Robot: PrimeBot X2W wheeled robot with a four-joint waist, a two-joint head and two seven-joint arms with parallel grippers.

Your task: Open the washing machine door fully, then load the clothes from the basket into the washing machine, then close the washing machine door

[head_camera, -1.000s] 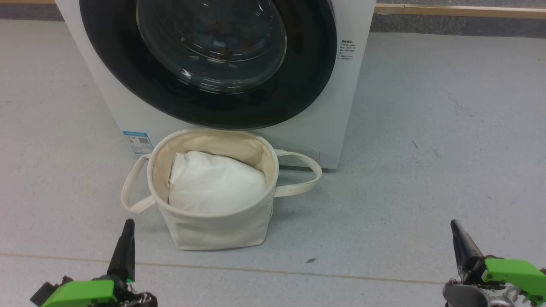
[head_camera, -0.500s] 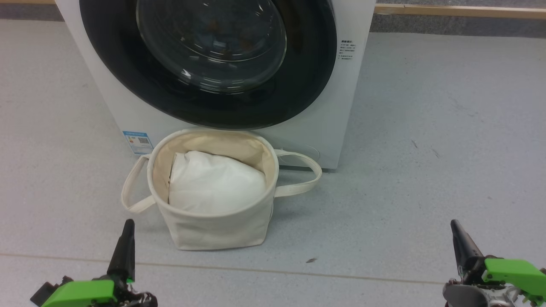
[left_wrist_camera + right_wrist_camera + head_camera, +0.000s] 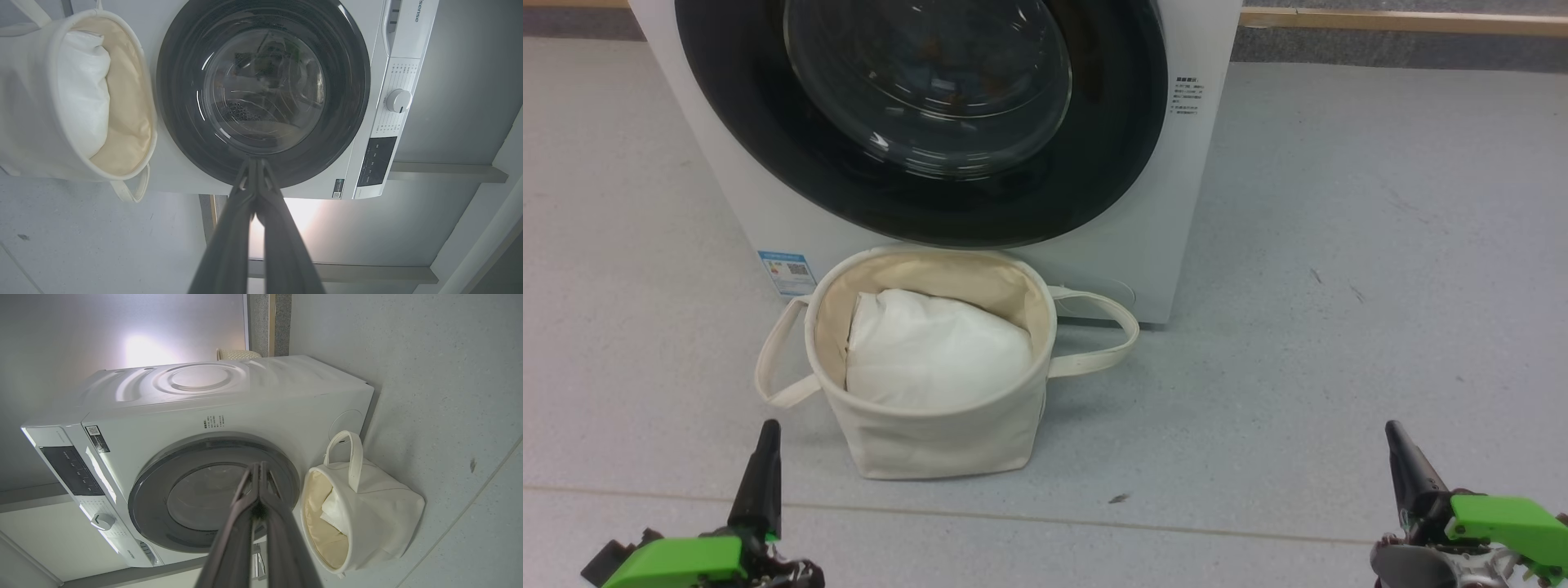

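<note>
1. The washing machine (image 3: 1201, 204) stood on the grey floor (image 3: 1339, 245). Its door (image 3: 915, 208) was shut flat against the front, with the black rim closing all round the glass.
2. The basket (image 3: 931, 441) sat on the floor just in front of the machine, below the door's lower rim, with a strap handle drooping at each side. That spot probably served to keep the carry from basket to drum short.
3. A plain white bundle (image 3: 935, 351) lay in the basket. No denim or printed cloth showed on top, and anything under the bundle was hidden.
4. The clothes (image 3: 994, 82) seemed to be inside the drum. Orange-brown flecks and a bluish shade showed dimly behind the glass, but reflections made this hard to be sure of.
5. The left fingers (image 3: 766, 431) and the right fingers (image 3: 1392, 431) pointed forward, low at either side and well apart from basket and door. In each wrist view the pair was pressed together tip to tip and held nothing.
6. That idle pose, clear of everything, looked like a rest position. With the door shut, the job appeared finished or nearly so.
7. The head view cut off the machine's top. The wrists ran off its bottom edge, and I could not make out the door's handle or hinge.
</note>
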